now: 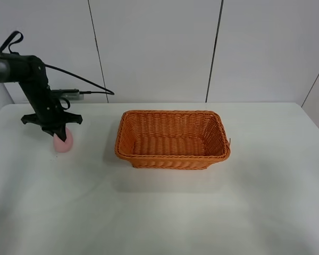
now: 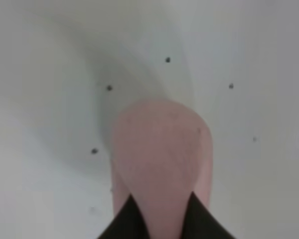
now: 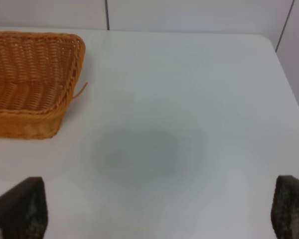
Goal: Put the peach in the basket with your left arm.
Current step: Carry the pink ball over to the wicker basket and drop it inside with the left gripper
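I seem to work in a robotics lab or test cell. A bare white table (image 1: 202, 212) stands against plain white wall panels (image 1: 154, 48) joined by dark seams (image 1: 213, 50). A black cable (image 1: 80, 79) trails from my left arm (image 1: 34, 85) at the far left. An orange basket (image 1: 173, 158) sits out like a test prop.

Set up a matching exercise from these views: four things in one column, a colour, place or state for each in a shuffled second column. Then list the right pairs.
Things
1. peach
2. basket
3. left gripper
4. right gripper

Descriptions
A. open wide, over the table
B. orange, empty
C. right above the peach
D. pink, left of the basket

Pairs: 1-D, 2-B, 3-C, 4-A
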